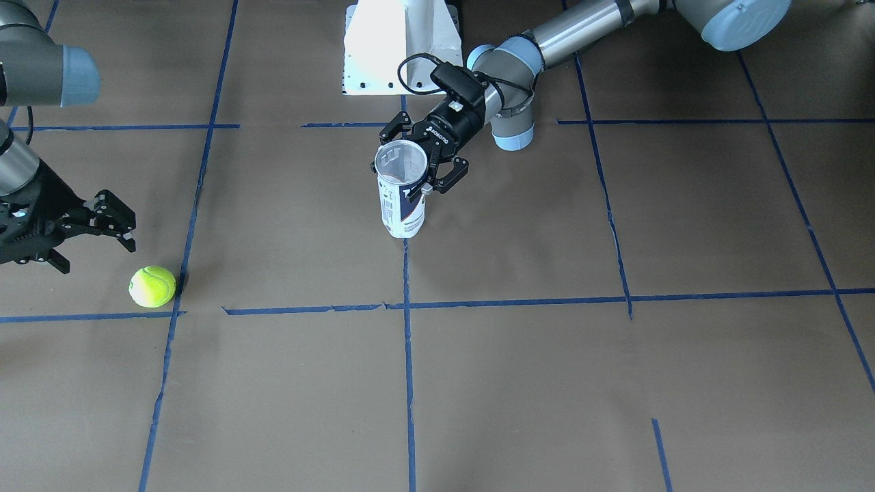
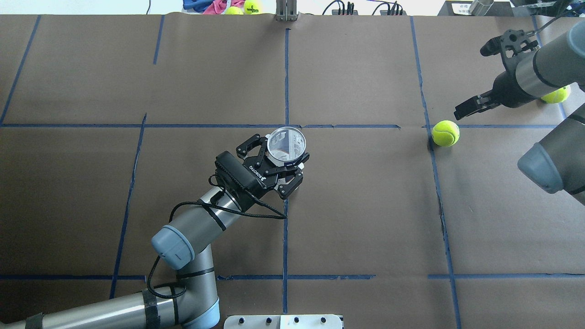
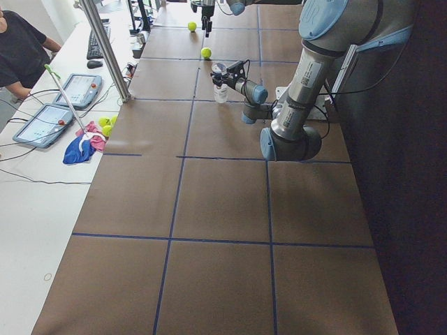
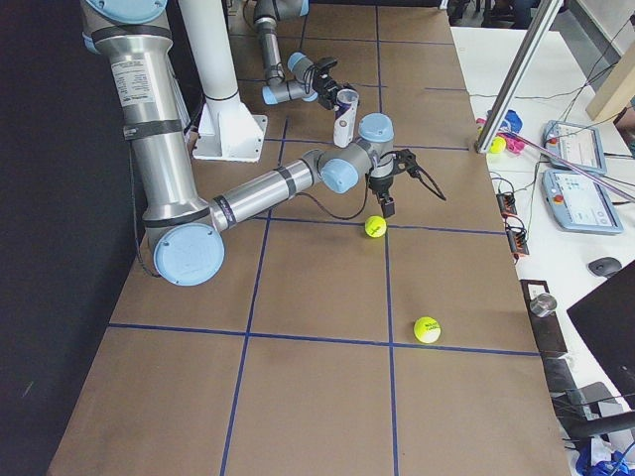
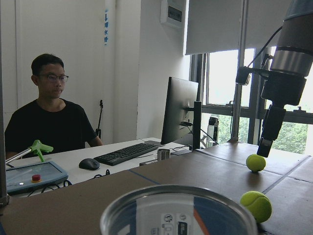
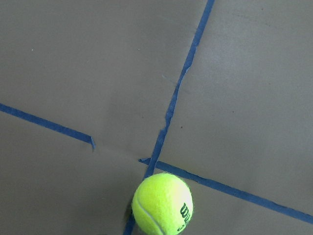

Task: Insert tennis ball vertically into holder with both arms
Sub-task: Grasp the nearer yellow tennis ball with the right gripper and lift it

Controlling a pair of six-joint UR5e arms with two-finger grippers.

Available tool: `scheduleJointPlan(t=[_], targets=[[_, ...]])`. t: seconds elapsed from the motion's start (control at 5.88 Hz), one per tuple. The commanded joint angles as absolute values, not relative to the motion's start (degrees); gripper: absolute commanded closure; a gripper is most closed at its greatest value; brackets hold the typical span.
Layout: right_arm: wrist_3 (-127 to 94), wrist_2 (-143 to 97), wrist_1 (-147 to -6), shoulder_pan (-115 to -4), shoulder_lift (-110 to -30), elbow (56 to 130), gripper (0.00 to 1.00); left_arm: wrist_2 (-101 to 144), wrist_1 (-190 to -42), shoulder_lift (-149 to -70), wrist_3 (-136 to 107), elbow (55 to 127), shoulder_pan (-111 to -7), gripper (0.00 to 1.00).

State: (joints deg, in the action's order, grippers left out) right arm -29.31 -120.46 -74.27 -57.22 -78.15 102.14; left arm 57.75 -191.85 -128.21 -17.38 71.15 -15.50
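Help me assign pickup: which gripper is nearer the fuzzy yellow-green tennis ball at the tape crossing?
Right. Right gripper hovers open beside the ball; left gripper is far off, around the clear plastic can.

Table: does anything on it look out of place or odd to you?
A second tennis ball lies loose on the table, apart from the ball near the open right gripper; it looks spare. The can stands upright, gripped by the left gripper.

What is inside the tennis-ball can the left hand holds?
Nothing shows: the overhead view looks into the tennis-ball can through its open mouth, seeing only clear wall and label. The very bottom is unclear. The tennis ball lies on the table.
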Motion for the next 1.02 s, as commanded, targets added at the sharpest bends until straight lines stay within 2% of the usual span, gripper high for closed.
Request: scheduleJointPlan(t=[0.0,0.34,0.85], targets=[[-29.36,-118.13,-74.27,-55.03,-75.78,98.82,0.0,57.74,-191.87,-128.41,-17.05,71.02,-15.29,0.22],[-29.18,-118.04,-74.27,-53.01,-73.58,92.5,0.0,57.66,-191.87,-128.58,-17.05,71.1,-15.29,0.22],[-28.74,-117.42,-74.27,-50.19,-72.43,88.17,0.0,57.74,-191.87,-128.58,-17.05,71.1,-15.29,0.22]])
